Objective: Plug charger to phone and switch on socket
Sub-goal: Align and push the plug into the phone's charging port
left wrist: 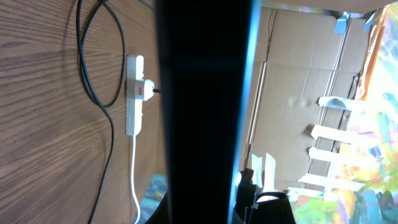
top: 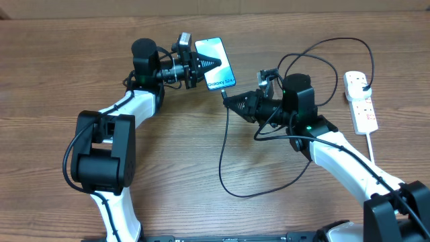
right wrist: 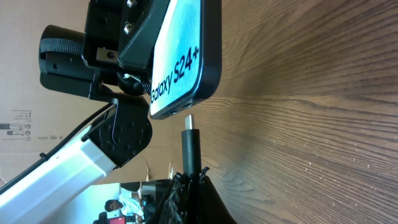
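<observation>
The left gripper (top: 203, 65) is clamped on the phone (top: 220, 72) at the far middle of the table (top: 80, 40), screen up and glowing blue, the "Galaxy" end pointing near and right. In the left wrist view the phone (left wrist: 205, 93) fills the middle as a dark edge-on slab. The right gripper (top: 228, 101) is clenched on the charger (top: 226, 141) just behind its connector (top: 224, 94), which points at the phone's near end. In the right wrist view the connector (right wrist: 189, 140) stands up from the right gripper (right wrist: 188, 182) with its metal tip just beside the port (right wrist: 186, 107) in the phone's edge, not seated in it; whether it touches I cannot tell. From there the charger runs near, loops round under the right arm (top: 336, 151) and back far to the right. The socket (top: 361, 101) lies at the far right, well apart from the phone, with a white plug on a black cord (top: 363, 82) in it and a white cord (top: 370, 144) trailing near. Its red switches (left wrist: 140, 92) show, but their position is too small to read
</observation>
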Available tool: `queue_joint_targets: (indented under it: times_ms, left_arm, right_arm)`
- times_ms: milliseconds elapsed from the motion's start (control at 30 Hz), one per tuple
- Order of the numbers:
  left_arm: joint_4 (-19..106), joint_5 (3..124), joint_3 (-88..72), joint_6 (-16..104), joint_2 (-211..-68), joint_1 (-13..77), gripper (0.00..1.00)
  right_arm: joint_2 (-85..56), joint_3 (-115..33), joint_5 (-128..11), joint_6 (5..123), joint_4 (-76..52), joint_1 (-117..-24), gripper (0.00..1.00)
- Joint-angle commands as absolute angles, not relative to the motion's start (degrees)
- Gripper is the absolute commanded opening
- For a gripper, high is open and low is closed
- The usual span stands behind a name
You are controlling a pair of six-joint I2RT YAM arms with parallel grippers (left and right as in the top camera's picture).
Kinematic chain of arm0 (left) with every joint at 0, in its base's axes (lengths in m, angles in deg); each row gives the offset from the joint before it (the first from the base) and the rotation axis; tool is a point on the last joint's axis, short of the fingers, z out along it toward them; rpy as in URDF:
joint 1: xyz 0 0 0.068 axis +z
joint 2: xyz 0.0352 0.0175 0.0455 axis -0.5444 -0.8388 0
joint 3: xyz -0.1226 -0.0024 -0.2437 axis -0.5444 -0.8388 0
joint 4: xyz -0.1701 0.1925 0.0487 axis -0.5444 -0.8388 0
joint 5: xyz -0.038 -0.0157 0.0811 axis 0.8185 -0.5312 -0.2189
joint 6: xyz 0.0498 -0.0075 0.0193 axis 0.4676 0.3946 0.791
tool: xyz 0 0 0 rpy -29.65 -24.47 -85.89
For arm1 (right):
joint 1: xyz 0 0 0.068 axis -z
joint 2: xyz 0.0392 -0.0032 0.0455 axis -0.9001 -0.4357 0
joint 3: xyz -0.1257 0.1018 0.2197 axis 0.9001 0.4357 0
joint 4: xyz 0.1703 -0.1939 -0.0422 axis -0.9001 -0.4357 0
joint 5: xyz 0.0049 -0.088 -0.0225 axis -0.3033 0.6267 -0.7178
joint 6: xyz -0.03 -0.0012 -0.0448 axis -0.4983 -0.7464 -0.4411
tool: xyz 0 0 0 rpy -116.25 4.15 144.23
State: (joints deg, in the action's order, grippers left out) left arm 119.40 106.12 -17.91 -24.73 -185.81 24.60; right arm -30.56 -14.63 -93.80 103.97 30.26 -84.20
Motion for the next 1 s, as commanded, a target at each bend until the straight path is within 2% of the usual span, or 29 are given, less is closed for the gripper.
queue_joint_targets:
  times_ms: [0,967]
  left_arm:
    - [120.0,106.4,-16.4,-23.0,-185.8,24.8,0.04]
    - [120.0,106.9,-16.4,-22.1,-185.8,24.7,0.04]
  right_arm:
    - [-30.6,-15.0,-94.3,104.0,31.7,-84.3,0.04]
    - [-30.6,-15.0,-92.1,104.0,32.8,-84.3,0.04]
